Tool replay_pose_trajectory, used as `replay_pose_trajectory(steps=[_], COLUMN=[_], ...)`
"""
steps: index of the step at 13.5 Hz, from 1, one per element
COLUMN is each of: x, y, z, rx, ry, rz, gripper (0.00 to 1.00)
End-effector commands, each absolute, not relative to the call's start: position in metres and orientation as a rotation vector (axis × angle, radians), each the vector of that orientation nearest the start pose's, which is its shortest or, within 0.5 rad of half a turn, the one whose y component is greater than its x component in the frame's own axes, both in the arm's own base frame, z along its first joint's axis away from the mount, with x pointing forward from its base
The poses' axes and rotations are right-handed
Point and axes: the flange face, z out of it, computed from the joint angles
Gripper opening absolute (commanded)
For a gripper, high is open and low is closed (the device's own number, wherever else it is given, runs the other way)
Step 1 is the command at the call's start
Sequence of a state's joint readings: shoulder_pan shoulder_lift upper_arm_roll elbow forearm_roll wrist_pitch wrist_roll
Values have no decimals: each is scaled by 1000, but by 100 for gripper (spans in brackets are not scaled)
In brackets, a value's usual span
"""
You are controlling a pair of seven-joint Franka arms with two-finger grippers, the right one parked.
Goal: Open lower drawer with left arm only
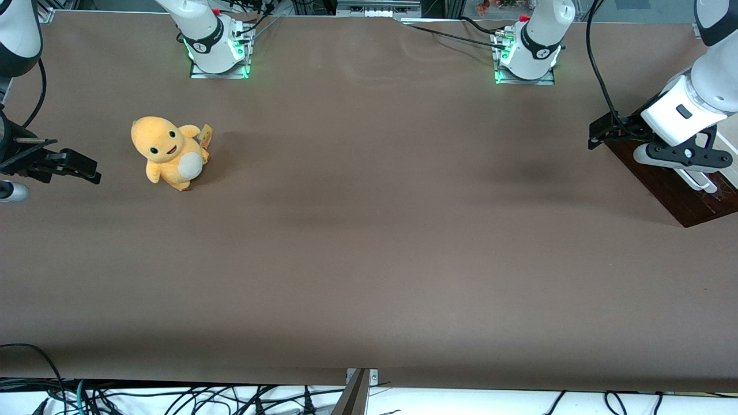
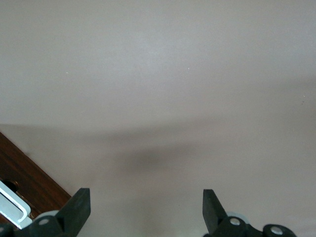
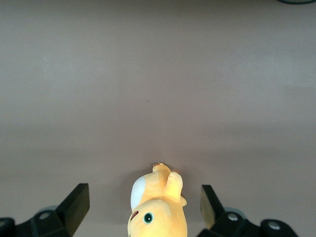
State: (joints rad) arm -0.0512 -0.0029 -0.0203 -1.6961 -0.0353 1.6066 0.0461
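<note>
Brown mat covers the table (image 1: 369,242) edge to edge; its near edge runs along the front-cam side, w/ cables and white floor below it. Most of the surface is bare and flat, w/ soft shadows only. Wide free stretch between the plush and the working arm's end.

Lower drawer (image 1: 683,196) sits at the working arm's end of the table, partly cut off by the frame edge. Only the dark reddish-brown wood front shows, seen at an angle, w/ a corner pointing toward the front cam. White bar handle (image 1: 700,181) runs along the front, partly covered by the gripper. Can't tell how far the drawer is pulled out.

Left arm (image 1: 700,86) comes down from the frame corner, white w/ dark bands, black cable trailing off it. Gripper (image 1: 695,167) is high above the handle, over the wood front. In the wrist view the gripper (image 2: 146,207) has its fingers (image 2: 79,205) spread wide apart, nothing between them, just bare mat. Wood front (image 2: 27,177) and handle end (image 2: 12,207) show just beside one finger.

Yellow-orange plush toy (image 1: 170,151) w/ white belly stands toward the parked arm's end, well apart from the drawer.
</note>
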Motion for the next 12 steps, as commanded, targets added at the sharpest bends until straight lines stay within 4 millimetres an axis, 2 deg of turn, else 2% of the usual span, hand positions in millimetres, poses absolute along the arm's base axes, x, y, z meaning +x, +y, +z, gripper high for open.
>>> replay_pose_trajectory(steps=[1,9,11,12], x=[550,551,553,558], y=[-42,-48,-46,-42], z=[573,567,562,552], rx=[-3188,-3184,-3180,-3146], ry=[204,196,128,71], rz=[181,214,230,253], gripper=[100,100,100,100])
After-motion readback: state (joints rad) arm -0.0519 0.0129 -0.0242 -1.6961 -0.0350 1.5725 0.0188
